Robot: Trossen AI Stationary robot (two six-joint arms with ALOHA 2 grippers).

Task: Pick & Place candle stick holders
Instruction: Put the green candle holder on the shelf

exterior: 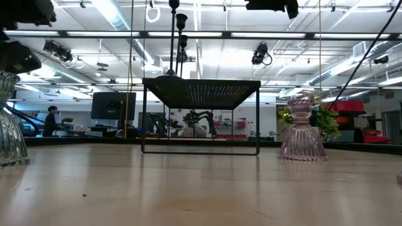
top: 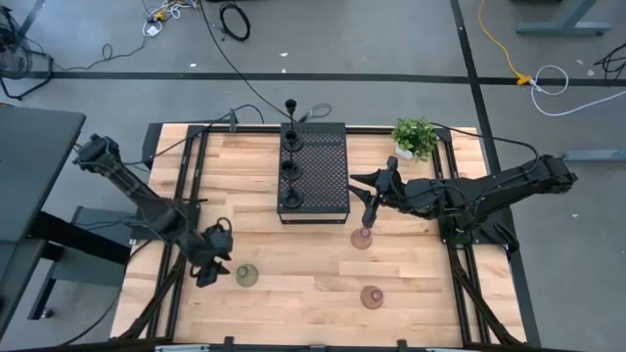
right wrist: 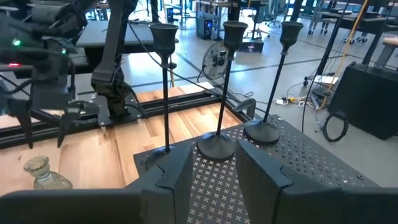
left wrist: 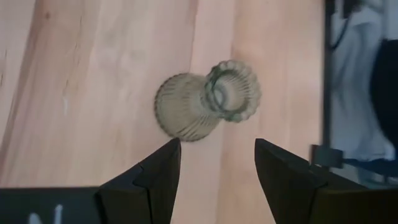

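Note:
Three black thin-stemmed holders (right wrist: 224, 93) stand by their round bases on the black perforated block (top: 323, 171). An olive dome holder (left wrist: 202, 106) stands on the table at the near left. My left gripper (left wrist: 217, 165) is open just short of the olive holder (top: 246, 276), touching nothing. One reddish-brown holder (top: 362, 238) stands by its base in front of the block, and another (top: 372, 296) stands nearer the near edge. My right gripper (right wrist: 214, 171) is open and empty above the first reddish-brown holder (exterior: 303, 135), facing the block.
A small green potted plant (top: 416, 137) stands at the far right of the table, beside my right arm. The block rests on thin legs (exterior: 143, 119). Bare wood (top: 303, 259) lies between the olive and reddish-brown holders.

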